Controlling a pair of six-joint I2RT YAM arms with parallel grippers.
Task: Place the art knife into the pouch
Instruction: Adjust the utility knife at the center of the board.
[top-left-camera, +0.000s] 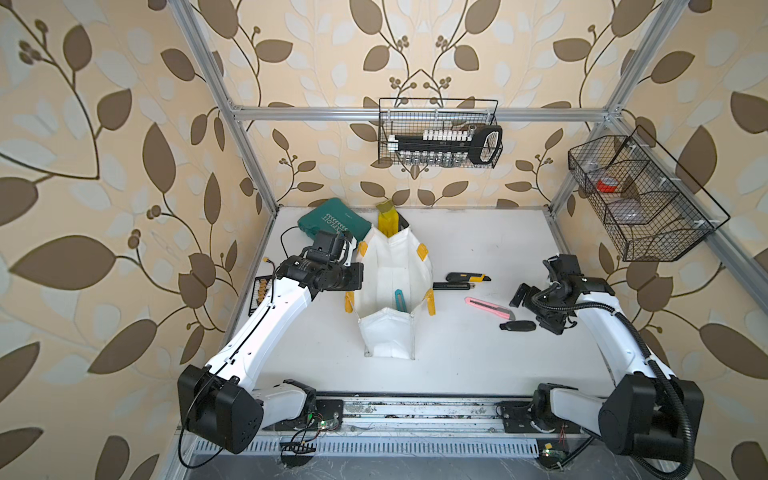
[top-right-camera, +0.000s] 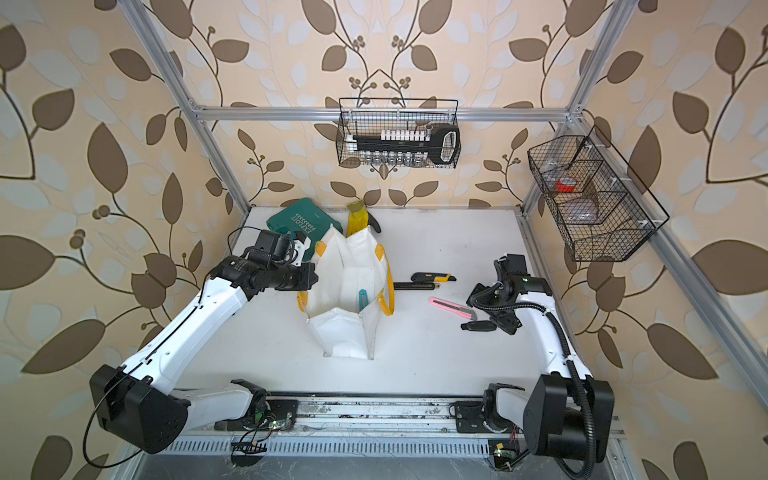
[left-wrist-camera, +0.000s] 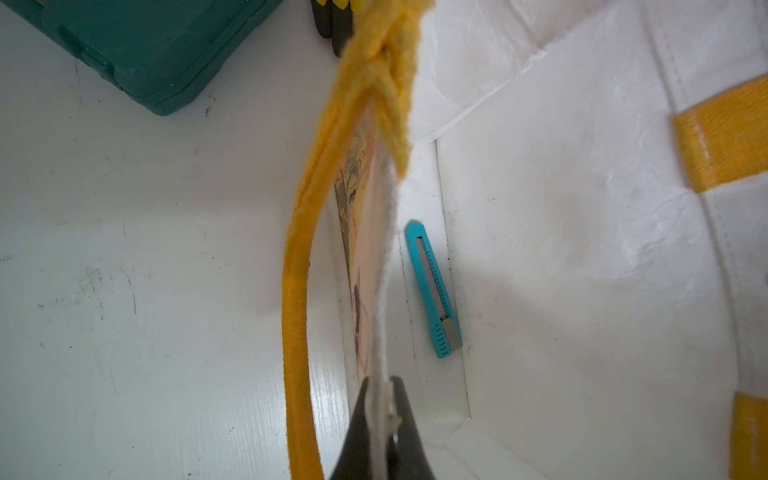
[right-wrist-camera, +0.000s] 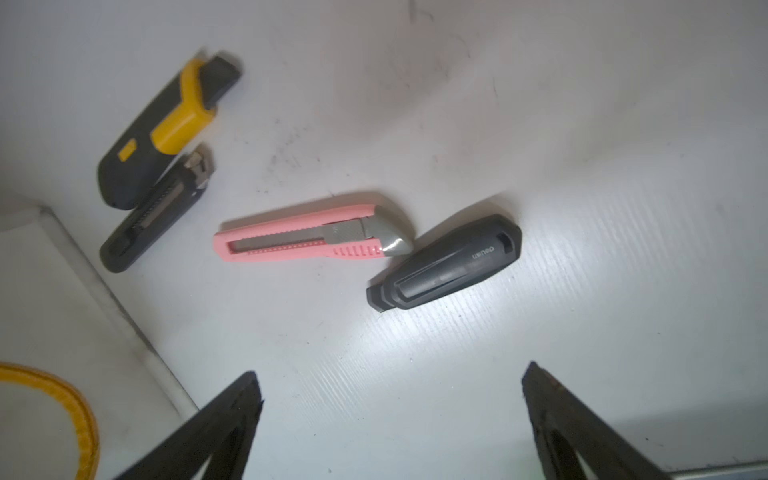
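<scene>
Now four knives (right-wrist-camera: 313, 237) lie beside the pouch (top-left-camera: 376, 266), teal knife (top-left-camera: 400, 300) inside.

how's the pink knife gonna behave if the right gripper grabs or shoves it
The pink knife looks like rigid plastic, so probably stiff and light. It lies flat, so it should not roll, though it may slide on the smooth table. Its metal tip sits right by the wide black knife, which a push would likely nudge.
</scene>
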